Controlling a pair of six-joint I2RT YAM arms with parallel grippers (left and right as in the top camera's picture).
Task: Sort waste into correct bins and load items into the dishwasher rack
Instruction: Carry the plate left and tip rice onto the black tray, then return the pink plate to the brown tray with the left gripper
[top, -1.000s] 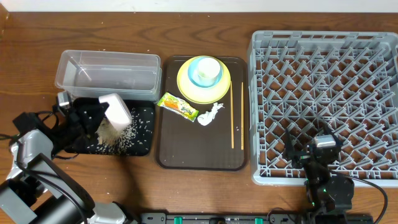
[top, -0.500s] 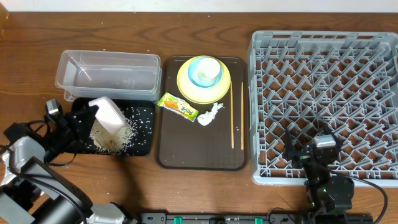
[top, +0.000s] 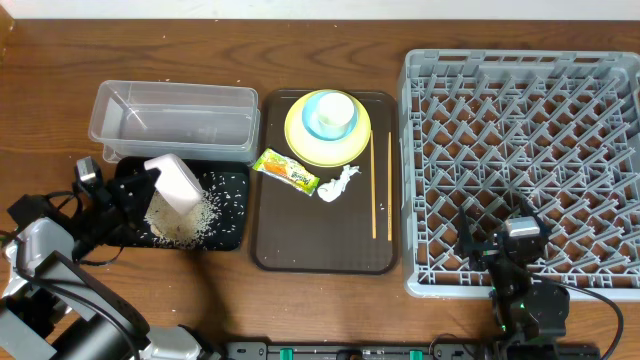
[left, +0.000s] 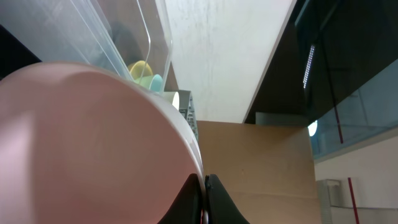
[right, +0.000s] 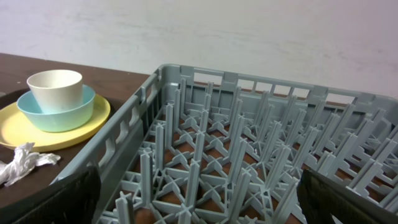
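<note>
My left gripper is shut on the rim of the white bowl and holds it tilted over the black tray, where loose rice grains lie in a heap. In the left wrist view the bowl's pinkish underside fills the lower left of the frame, with the fingertips pinching its rim. The clear tub stands just behind. The green-and-orange wrapper, paper scrap, chopsticks and the plate with the blue cup and small white cup sit on the brown tray. My right gripper is open over the front of the rack.
The brown serving tray lies between the bins and the rack. The right wrist view shows the rack's pegs between my open fingers, and the plate, cups and paper scrap to the left.
My left gripper drew the tilted bowl a little to the left over the black tray, then held still. The right arm has not moved.
</note>
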